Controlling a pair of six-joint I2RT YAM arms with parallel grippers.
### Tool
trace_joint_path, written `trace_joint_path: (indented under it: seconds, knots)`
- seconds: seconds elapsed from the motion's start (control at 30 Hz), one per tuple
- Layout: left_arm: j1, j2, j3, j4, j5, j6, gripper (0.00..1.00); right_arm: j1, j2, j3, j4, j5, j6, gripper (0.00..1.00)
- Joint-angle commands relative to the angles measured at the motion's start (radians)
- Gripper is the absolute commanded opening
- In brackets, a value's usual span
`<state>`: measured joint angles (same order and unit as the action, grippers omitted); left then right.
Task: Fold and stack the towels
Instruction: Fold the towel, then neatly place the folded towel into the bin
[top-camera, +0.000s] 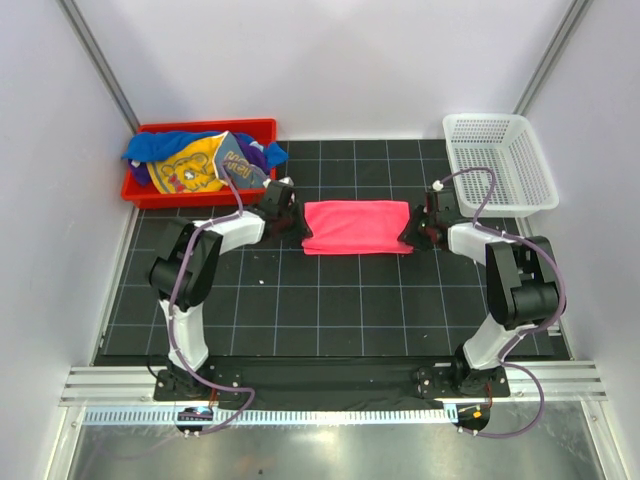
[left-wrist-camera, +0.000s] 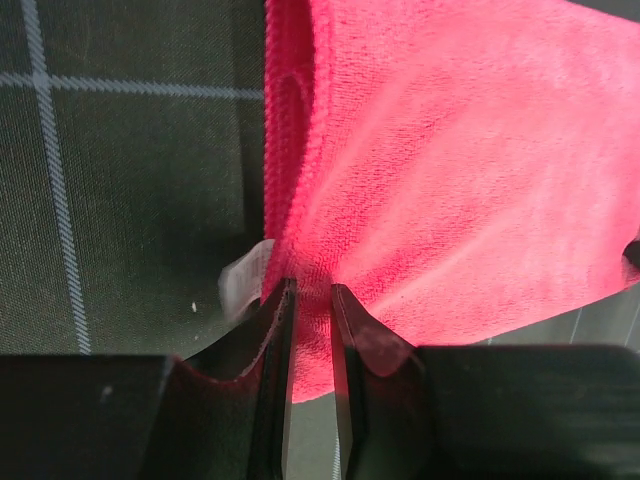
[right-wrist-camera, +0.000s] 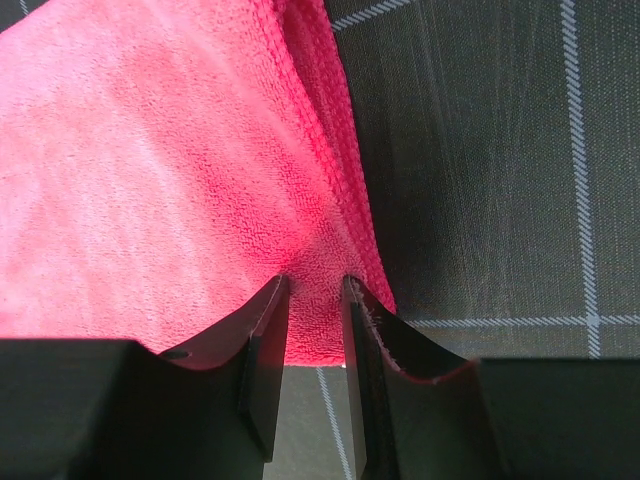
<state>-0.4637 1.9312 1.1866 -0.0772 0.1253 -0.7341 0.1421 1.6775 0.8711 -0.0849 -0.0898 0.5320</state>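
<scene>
Gridded mat (top-camera: 340, 300) surrounds the pink towel (top-camera: 355, 227); left pincer, nearly closed, nips one edge; right pincer, part open, is at the opposite edge.

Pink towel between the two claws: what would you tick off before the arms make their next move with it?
1. Left gripper pinches the pink towel at its edge: ok, cloth sits between the fingers.
2. Right gripper pinches the opposite edge: not yet, its fingers are part open.
3. Every layer caught in the left pinch: cannot tell.
4. Towel lying flat, no bunching in the middle: ok.
5. Other towels out of the way: ok, heaped in the red bin, apart from the pink one.
</scene>
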Motion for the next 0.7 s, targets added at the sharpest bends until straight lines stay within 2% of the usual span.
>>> trace_joint_path:
  seconds: [0.0,0.27,0.47,0.53,0.67]
  knots:
    - [-0.004,-0.005,-0.005,-0.033,-0.012,-0.004,0.24,-0.003,0.008,-0.035,-0.015,0.010,0.013,0.35]
    - [-0.003,-0.054,0.037,-0.107,-0.049,0.027,0.26,-0.003,-0.084,0.041,-0.102,0.041,-0.003,0.36]
    - [-0.003,-0.113,0.105,-0.196,-0.113,0.039,0.44,0.001,-0.099,0.161,-0.202,0.093,-0.055,0.41]
    - [-0.001,-0.115,0.131,-0.232,-0.159,0.039,0.47,0.002,-0.084,0.193,-0.220,0.128,-0.072,0.42]
    - [0.002,-0.094,0.166,-0.265,-0.164,0.044,0.50,0.028,-0.049,0.250,-0.246,0.137,-0.086,0.44]
